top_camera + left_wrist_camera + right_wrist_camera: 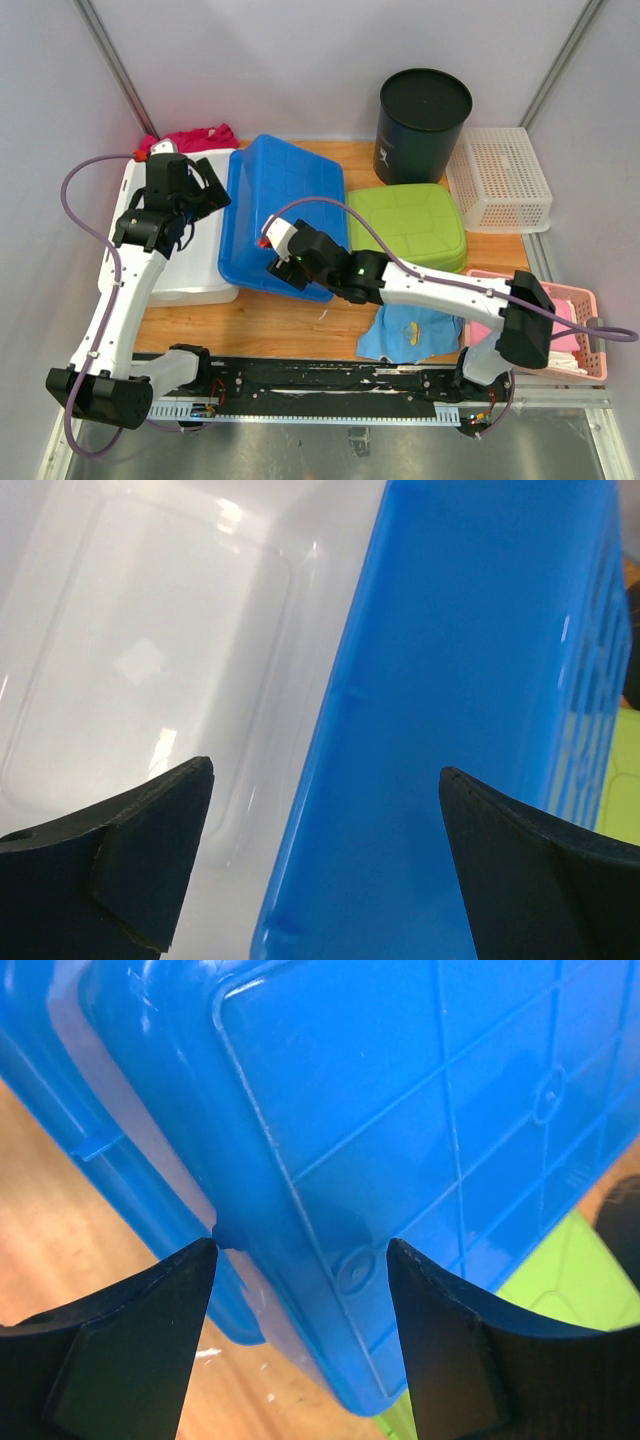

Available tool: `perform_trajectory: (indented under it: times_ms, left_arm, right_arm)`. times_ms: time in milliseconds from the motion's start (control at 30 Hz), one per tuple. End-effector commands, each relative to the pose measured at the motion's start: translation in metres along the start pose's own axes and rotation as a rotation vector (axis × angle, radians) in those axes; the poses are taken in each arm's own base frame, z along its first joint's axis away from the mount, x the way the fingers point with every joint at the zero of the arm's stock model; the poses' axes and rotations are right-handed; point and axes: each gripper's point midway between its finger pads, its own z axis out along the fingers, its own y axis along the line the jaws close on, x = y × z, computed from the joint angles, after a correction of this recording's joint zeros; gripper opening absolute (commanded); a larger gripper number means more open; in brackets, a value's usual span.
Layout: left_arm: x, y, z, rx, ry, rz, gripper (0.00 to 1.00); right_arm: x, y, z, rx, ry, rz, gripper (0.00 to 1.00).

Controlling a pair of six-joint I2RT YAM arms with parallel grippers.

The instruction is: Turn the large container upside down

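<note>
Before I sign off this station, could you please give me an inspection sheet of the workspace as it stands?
Surface: wooden table, crowded.
Job's things: blue container bottom up, beside the white bin.
Clutter: green box, black bin, white basket, pink basket, red cloth, light blue cloth.
Grippers: left gripper open over the container's left edge; right gripper open astride its near corner.
Cables: purple cable loops beside each arm.
Surroundings: white walls, metal frame poles.

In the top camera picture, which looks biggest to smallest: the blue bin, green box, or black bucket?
Largest: blue bin.
Then green box and black bucket: they look about alike, so I won't rank them.
</note>
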Motion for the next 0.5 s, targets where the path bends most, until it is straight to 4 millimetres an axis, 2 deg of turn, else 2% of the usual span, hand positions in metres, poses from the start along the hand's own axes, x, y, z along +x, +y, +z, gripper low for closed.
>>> perform_trajectory:
  times_ms: [0,67,167,300,467]
  left_arm:
    - [0.012,0.019,0.004,-0.076,0.040,-0.011,0.99]
    - [0.014,0.019,0.004,-0.072,0.045,-0.013,0.99]
    - [0.017,0.019,0.007,-0.072,0.055,-0.007,0.98]
    - [0.026,0.023,0.013,-0.086,0.076,0.007,0.97]
    - [0.042,0.026,0.012,-0.053,0.117,0.072,0.94]
  right_arm:
    - [-0.016,-0.064,0.022,0.228,0.007,0.010,0.71]
    - [-0.018,-0.079,0.032,0.255,0.009,0.051,0.71]
    - [-0.028,-0.091,0.048,0.232,-0.004,0.103,0.70]
    - [-0.029,-0.100,0.066,0.241,0.003,0.119,0.70]
    - [-0.040,-0.105,0.059,0.220,-0.008,0.179,0.71]
